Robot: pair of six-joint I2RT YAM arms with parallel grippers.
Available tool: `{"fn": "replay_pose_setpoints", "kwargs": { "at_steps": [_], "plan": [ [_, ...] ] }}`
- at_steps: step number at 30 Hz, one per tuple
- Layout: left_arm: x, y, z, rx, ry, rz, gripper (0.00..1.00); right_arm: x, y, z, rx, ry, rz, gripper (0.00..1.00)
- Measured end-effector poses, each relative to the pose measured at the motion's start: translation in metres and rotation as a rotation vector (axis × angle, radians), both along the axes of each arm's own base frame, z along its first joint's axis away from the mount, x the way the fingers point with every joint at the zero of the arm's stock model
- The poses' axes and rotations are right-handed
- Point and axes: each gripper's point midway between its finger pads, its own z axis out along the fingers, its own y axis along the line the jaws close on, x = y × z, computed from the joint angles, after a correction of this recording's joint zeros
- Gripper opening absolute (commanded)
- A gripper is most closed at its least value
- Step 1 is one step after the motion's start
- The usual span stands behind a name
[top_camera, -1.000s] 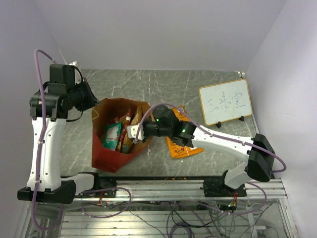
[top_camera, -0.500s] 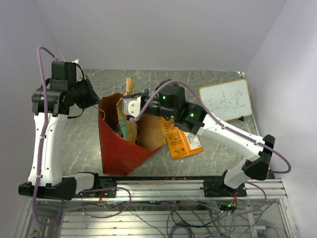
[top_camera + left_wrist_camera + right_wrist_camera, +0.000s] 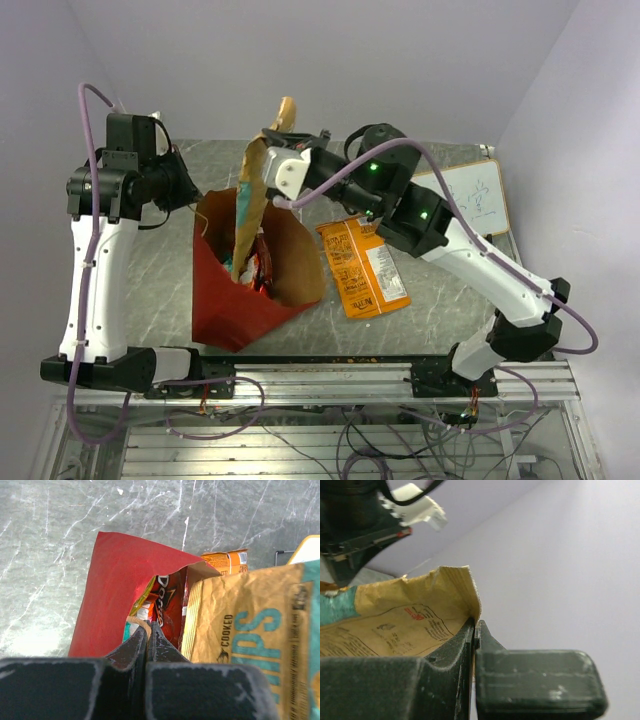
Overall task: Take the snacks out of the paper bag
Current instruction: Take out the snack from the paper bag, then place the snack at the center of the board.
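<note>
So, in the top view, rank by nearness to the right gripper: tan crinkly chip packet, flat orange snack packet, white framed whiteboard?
1. Tan chip packet, held in the right gripper.
2. Orange snack packet, on the table.
3. White framed whiteboard, far right.

The grey marbled table (image 3: pixel 150 290) bears a red paper bag (image 3: pixel 225 305), orange packet (image 3: pixel 365 270) and whiteboard (image 3: pixel 480 195).

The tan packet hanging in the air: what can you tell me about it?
The tan packet is a long, crinkly, paper-looking snack bag with teal lettering; the word "COOKED" shows in the left wrist view. The right pincer is shut on its top edge, so it hangs nearly upright. Its lower end is at the mouth of the red bag, beside a red packet inside.
</note>
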Motion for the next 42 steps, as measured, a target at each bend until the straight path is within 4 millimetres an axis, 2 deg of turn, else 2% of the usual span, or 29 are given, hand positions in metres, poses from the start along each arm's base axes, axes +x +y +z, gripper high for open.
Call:
{"fn": "replay_pose_setpoints", "kwargs": {
  "at_steps": [6,11,14,16,20,27,31,35,37,42],
  "plan": [
    [0.005,-0.001,0.003,-0.004,-0.018,0.003,0.07,0.000,-0.048,0.046,0.094,-0.051,-0.127,0.00],
    [0.011,-0.001,-0.002,-0.002,-0.002,0.002,0.07,-0.012,-0.112,0.093,0.205,-0.111,-0.246,0.00],
    [0.012,-0.001,-0.003,0.000,0.002,0.002,0.07,-0.020,-0.158,0.105,0.253,-0.126,-0.336,0.00],
    [0.011,-0.001,-0.002,0.001,-0.001,0.001,0.07,-0.024,-0.186,0.102,0.265,-0.127,-0.399,0.00],
    [0.011,-0.001,-0.002,0.006,-0.002,-0.003,0.07,-0.024,-0.231,0.070,0.238,-0.090,-0.541,0.00],
    [0.012,0.000,-0.002,0.017,0.000,-0.014,0.07,-0.025,-0.272,0.000,0.173,0.032,-0.677,0.00],
    [0.012,-0.002,-0.002,0.008,-0.001,-0.018,0.07,-0.031,-0.290,-0.060,0.117,0.108,-0.704,0.00],
    [0.012,-0.004,-0.001,-0.001,0.000,-0.025,0.07,-0.037,-0.300,-0.123,0.029,0.177,-0.715,0.00],
    [0.011,-0.004,-0.001,-0.001,0.000,-0.024,0.07,-0.040,-0.304,-0.148,-0.022,0.216,-0.720,0.00],
    [0.009,-0.003,0.000,-0.001,-0.002,-0.024,0.07,-0.049,-0.319,-0.169,-0.067,0.273,-0.738,0.00]
  ]
}}
